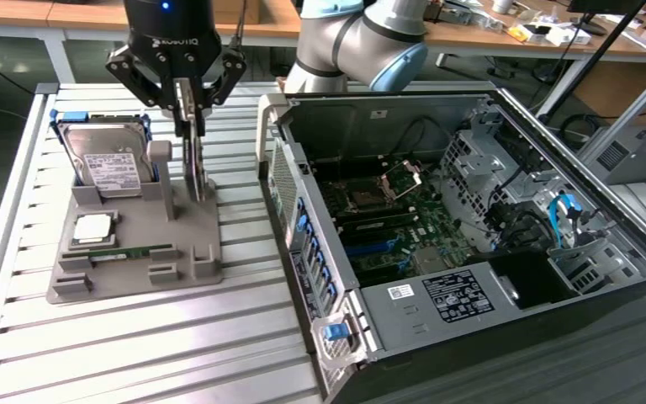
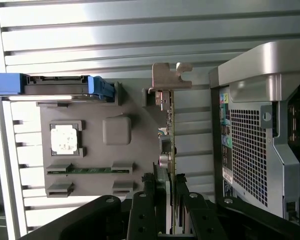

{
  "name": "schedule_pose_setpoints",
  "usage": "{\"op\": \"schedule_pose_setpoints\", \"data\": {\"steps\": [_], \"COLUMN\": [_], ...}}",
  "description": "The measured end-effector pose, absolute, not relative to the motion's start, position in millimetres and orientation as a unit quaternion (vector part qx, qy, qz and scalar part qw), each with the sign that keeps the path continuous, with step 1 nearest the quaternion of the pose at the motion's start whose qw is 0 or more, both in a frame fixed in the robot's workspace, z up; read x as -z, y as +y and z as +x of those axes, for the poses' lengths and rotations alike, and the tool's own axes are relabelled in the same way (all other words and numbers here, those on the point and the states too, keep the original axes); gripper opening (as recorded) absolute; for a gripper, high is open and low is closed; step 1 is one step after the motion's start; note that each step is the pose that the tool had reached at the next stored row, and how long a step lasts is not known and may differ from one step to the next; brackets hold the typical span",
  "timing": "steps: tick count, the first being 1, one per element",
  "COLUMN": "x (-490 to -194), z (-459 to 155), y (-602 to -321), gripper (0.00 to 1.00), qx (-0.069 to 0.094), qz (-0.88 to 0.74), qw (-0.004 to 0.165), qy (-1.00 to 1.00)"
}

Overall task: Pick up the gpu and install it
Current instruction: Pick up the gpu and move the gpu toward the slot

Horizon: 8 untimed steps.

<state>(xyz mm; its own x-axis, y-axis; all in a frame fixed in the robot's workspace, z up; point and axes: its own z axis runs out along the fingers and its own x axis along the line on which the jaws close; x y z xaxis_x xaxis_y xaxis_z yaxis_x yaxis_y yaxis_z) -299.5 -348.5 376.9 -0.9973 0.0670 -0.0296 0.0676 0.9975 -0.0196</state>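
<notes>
Slatted table (image 1: 132,353) carries a grey holder (image 1: 194,252). The pincer (image 1: 192,126) grasps the upright gpu (image 1: 198,168), seated in that holder directly beneath it. A skewed pull could jam the card and drag the holder along.

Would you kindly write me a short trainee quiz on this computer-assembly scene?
1. True or false: the dark flat expansion card with a silver bracket already sits inside the open grey metal computer case.
2. The black gripper hangs over: A the boxy silver hard drive, B the card, C the slim green memory stick?
3. What holds the loose parts?
Key: 1 false; 2 B; 3 the grey moulded tray.
</notes>
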Motion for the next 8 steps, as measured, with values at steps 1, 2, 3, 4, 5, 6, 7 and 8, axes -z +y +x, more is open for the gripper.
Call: {"op": "schedule_pose_setpoints", "data": {"steps": [1,2,3,4,5,6,7,8], "x": [-378.0,-378.8,-379.4,-380.1,-381.0,-381.9,-382.7,-383.4], "z": [-299.5,-299.5,-299.5,-299.5,-299.5,-299.5,-299.5,-299.5], "y": [-348.5,-348.5,-348.5,-348.5,-348.5,-348.5,-348.5,-348.5], "gripper": [0.27,0.27,0.27,0.27,0.27,0.27,0.27,0.27], "qx": [0.01,0.01,0.01,0.01,0.01,0.01,0.01,0.01], "qz": [0.034,0.034,0.034,0.034,0.034,0.034,0.034,0.034], "qw": [0.014,0.014,0.014,0.014,0.014,0.014,0.014,0.014], "qy": [0.999,0.999,0.999,0.999,0.999,0.999,0.999,0.999]}}
